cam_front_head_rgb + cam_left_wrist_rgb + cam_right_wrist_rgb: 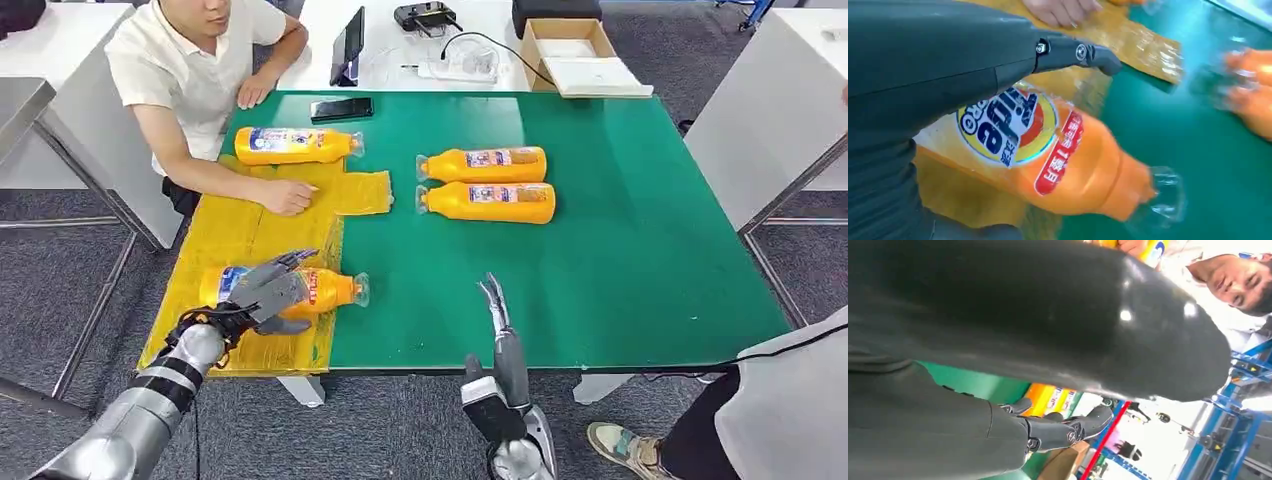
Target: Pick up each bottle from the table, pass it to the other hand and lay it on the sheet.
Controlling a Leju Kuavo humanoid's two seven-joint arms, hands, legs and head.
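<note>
left hand (268,293): moves over the near bottle (330,290), fingers open above its label — not resting on it. Left wrist view shows the dark fingers (1083,54) reaching over the bottle's upper side.
near bottle: orange, on its side on the yellow sheet (240,240), clear cap pointing toward the green table (620,250), cap end past the sheet's edge. Close up (1073,165) the blue-yellow logo and a red tag show.
right hand (497,310): above the table's near edge, fingers straight and close together, pointing away from the robot, holding nothing — apart from every bottle. In the right wrist view the fingers (1068,427) stretch out over green.
far bottle (295,145): on its side at the sheet's far end, cap toward the table middle.
pair of bottles (485,182): two more lying side by side on bare green, touching or nearly so, caps toward the sheet.
person's hand (287,196): a fist pressing on the sheet, between far bottle and near bottle.
phone (341,108): dark, flat at the table's far edge.
cardboard box (568,48): open, on the white desk behind.
</note>
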